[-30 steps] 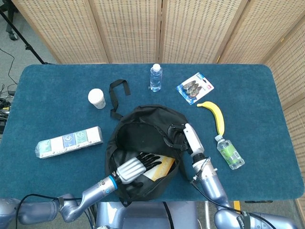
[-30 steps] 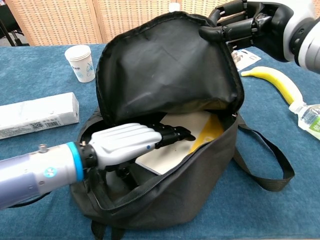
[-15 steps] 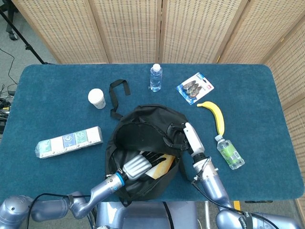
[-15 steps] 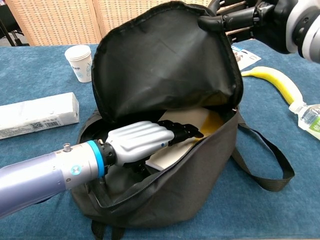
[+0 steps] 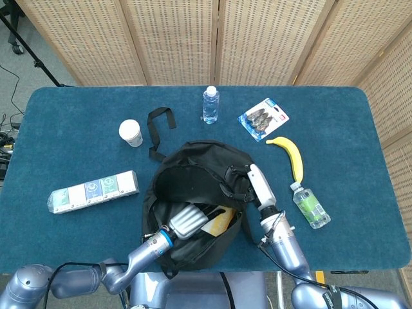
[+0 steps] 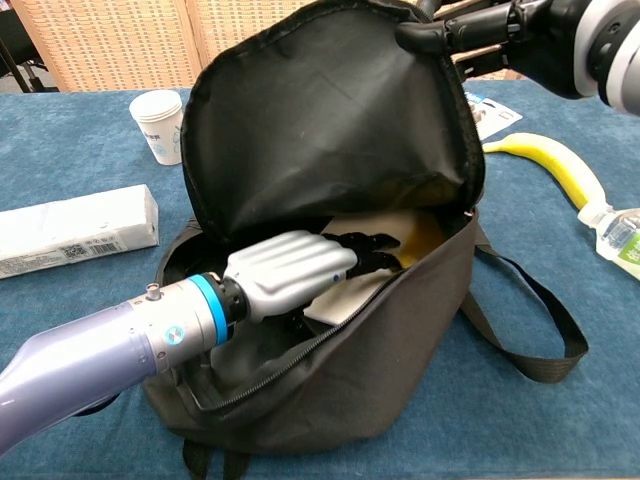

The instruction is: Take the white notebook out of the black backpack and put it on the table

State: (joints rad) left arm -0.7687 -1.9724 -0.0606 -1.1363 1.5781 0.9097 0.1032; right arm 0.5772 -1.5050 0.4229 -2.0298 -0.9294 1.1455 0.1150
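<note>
Inside the black backpack (image 6: 400, 330), the left hand (image 6: 295, 272) lies on the white notebook (image 6: 370, 285), its grasp unclear; the right hand (image 6: 500, 35) grips the backpack's raised flap.

Inside the backpack (image 6: 400, 330), the left hand (image 6: 300, 275) covers part of the notebook (image 6: 395, 228), and the fingertips' grip stays hidden.
</note>
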